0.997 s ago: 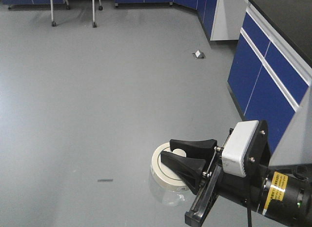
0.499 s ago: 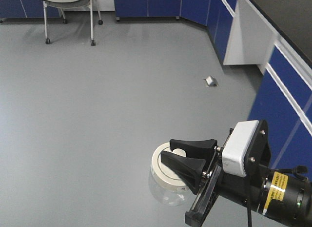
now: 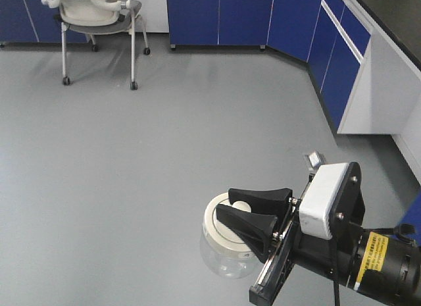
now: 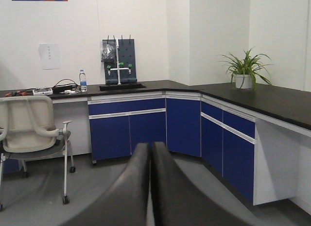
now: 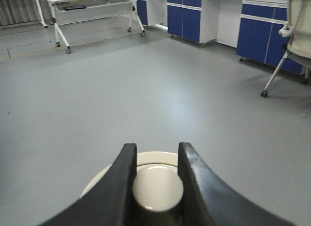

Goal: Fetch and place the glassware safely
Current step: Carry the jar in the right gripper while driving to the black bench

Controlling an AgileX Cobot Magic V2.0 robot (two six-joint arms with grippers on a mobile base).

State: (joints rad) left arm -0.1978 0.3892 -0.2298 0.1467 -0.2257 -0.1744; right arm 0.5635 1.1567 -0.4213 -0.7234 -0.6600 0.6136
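Nothing here can actually be read. A yellow label (image 3: 376, 251) with black print sits on the dark arm segment just behind the white housing (image 3: 323, 199), but its characters are too small to make out. The lid rim of the glass jar (image 3: 220, 258) is plain. In the left wrist view, a white sheet (image 4: 49, 56) hangs on the wall left of the drying rack (image 4: 120, 60), and its print shows only as faint specks.
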